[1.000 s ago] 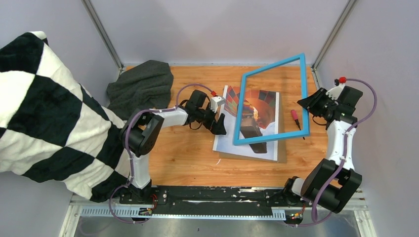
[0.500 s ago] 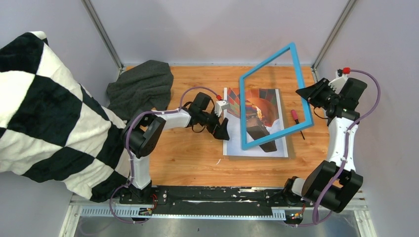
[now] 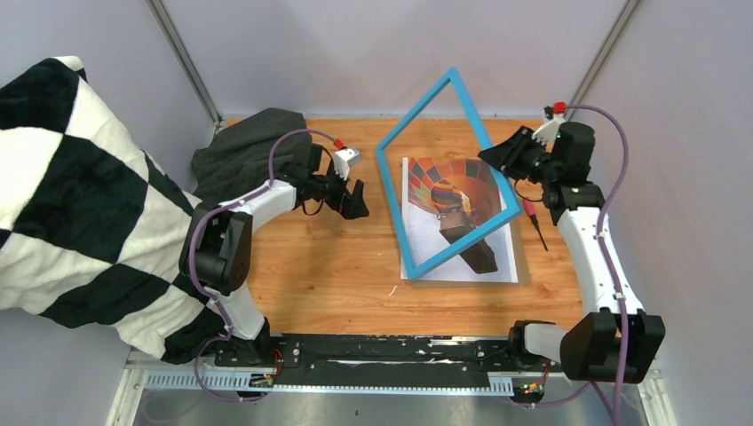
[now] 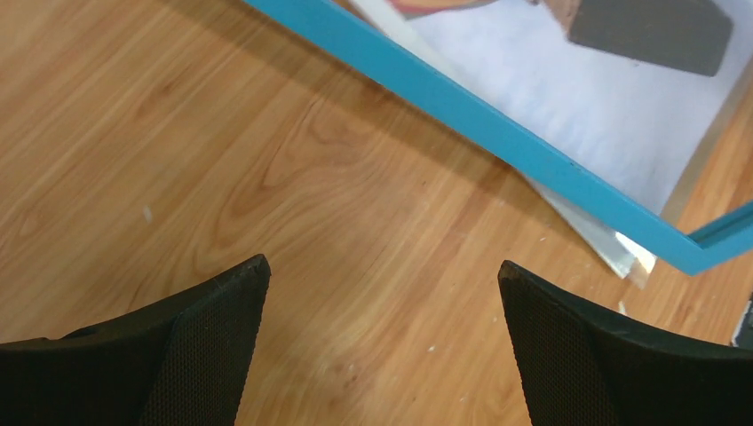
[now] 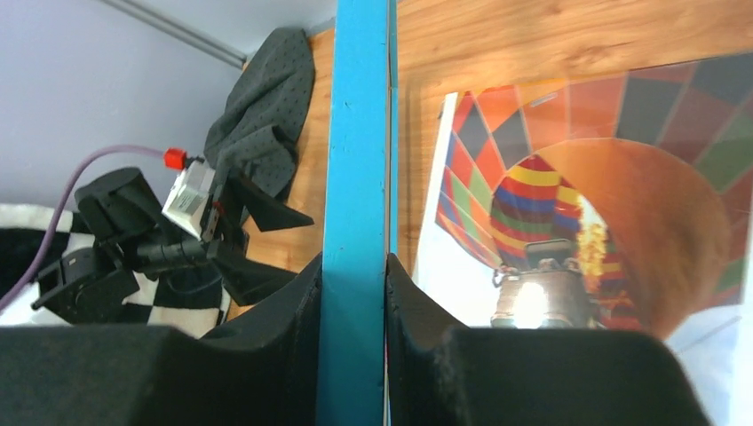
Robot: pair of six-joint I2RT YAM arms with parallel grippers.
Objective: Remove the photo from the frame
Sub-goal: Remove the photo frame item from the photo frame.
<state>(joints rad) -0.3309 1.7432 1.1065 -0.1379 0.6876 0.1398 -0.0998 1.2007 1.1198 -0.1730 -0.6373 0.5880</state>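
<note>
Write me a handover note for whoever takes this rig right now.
Left gripper: open, empty, over bare table left of the frame.
Right gripper: shut on one side of the frame, holding it tilted over the photo.
Photo: flat on the table, out of the frame.
Done: photo and frame separated.
Left: probably set the frame down clear of the photo and release.

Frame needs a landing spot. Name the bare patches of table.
Widest bare wood: the near-left table, between the left gripper, the photo and the near edge. A smaller patch lies at the back, between the cloth and the frame. Crowded: the right side, with photo, screwdriver and right gripper holding the frame.
</note>
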